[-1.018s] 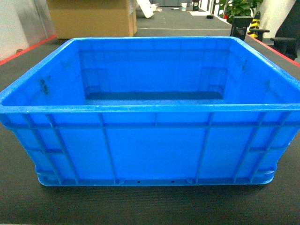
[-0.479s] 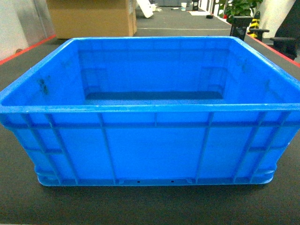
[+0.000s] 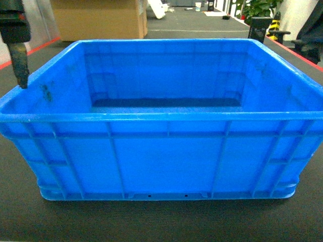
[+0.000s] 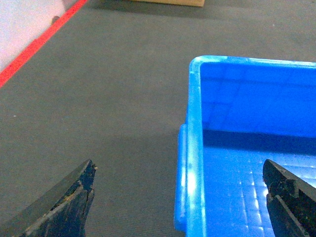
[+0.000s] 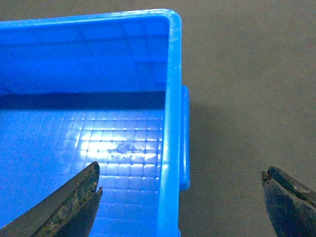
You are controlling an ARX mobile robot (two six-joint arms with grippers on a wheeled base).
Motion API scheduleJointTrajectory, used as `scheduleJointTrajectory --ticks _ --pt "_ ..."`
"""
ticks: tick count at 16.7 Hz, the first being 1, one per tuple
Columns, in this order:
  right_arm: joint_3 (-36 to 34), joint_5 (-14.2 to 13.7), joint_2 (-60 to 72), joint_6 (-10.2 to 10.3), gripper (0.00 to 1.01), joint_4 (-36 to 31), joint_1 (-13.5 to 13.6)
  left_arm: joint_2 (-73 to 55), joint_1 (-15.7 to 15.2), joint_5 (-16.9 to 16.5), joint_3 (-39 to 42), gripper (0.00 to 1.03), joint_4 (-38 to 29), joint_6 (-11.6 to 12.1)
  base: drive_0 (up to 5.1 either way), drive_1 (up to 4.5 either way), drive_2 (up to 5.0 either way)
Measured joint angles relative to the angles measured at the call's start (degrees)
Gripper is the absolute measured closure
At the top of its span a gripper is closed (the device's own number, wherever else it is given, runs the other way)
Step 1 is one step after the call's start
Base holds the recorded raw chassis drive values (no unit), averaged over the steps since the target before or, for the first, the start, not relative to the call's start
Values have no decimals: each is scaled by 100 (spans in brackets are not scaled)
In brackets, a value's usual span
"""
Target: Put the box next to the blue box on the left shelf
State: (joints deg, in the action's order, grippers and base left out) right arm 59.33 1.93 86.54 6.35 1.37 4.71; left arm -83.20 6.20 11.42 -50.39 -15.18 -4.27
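The box (image 3: 161,156), a large blue crate with ribbed walls and a grid floor, sits empty on a dark mat right in front of me. My left gripper (image 4: 178,167) hangs open over the crate's left wall (image 4: 194,148), one finger outside and one above the floor inside. One of its dark fingers (image 3: 20,60) shows at the head view's top left. My right gripper (image 5: 180,171) is open too and straddles the right wall (image 5: 170,148) the same way. Neither touches the box (image 5: 89,98). The left shelf and the blue box on it are out of view.
A big cardboard box (image 3: 98,19) stands behind the crate. A red line (image 4: 37,47) borders the mat on the left. At the far right are a green plant (image 3: 257,7) and dark equipment (image 3: 309,35).
A finger of my left gripper has come into the head view at the top left, above the crate's left rim. The crate has not moved.
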Motion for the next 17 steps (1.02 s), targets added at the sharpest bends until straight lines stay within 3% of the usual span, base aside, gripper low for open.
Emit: scheduleJointTrajectory --ticks 4,16,17 --pt "935 17 1099 162 3 533 96 -804 33 -162 -610 5 590 -208 0 0 0" --pt "981 -44 1698 201 3 686 280 -1329 63 -210 -621 5 841 -348 0 0 0" --pt "981 -87 1768 192 3 627 278 -1423 122 -192 -636 9 946 -326 0 0 0"
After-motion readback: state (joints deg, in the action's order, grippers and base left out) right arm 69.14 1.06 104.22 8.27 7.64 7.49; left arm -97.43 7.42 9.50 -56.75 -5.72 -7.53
